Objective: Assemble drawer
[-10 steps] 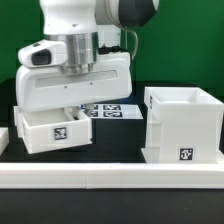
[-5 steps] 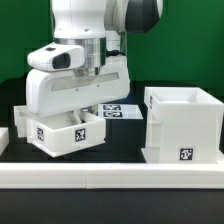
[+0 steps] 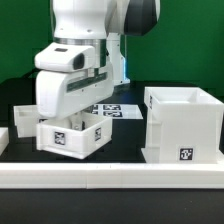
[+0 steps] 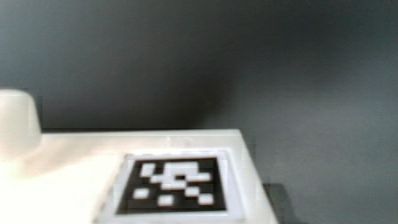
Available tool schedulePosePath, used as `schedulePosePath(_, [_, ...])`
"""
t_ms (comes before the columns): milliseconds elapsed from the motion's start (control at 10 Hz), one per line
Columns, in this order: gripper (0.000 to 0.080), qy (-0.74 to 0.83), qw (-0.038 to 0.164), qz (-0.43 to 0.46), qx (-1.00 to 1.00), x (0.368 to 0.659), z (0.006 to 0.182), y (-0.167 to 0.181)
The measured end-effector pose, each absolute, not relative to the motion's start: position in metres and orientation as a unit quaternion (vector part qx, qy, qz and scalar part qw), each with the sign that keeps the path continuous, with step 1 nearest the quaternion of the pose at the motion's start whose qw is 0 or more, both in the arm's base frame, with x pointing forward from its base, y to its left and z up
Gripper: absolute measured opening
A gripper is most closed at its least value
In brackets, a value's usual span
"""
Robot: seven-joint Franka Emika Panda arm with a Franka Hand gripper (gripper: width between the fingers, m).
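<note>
The tool (image 3: 71, 119) reaches down into the near tray (image 3: 68, 140); its fingertips are hidden behind the wall, but the tray hangs tilted with it, so I judge it clamped on that wall. The wrist view shows a rounded white part beside the tagged face (image 4: 175, 185). The housing (image 3: 182, 125) stands upright on the tabletop (image 3: 118, 145) to the exterior view's right of the tool, apart from it, open mouth upward. A second tray (image 3: 24, 118) lies behind.

Of the tool (image 3: 72, 112) we cannot see the fingertips; its own white body hides them and the rear of the shallow white plastic tray (image 3: 72, 139) beneath it. Our wrist view is blurred.
</note>
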State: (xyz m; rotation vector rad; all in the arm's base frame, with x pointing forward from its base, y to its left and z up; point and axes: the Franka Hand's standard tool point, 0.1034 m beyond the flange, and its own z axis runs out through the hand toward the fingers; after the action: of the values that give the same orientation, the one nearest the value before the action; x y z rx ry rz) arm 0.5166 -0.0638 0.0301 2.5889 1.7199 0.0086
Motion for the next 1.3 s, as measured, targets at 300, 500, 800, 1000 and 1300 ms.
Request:
schedulePosePath(300, [0.0041,0.648,0.025,-0.009,0.761,0.516,0.03,-0.068])
schedulePosePath(500, [0.0041,0.675,0.028,-0.014,0.737,0.515,0.029,-0.071])
schedulePosePath(800, [0.0042,0.682,0.031,-0.01,0.73,0.521,0.033,-0.064])
schedulePosePath(1000, [0.0042,0.685,0.024,-0.016,0.728,0.531,0.03,-0.058])
schedulePosePath(1300, [0.0042,0.695,0.023,-0.008,0.718,0.545,0.027,-0.041])
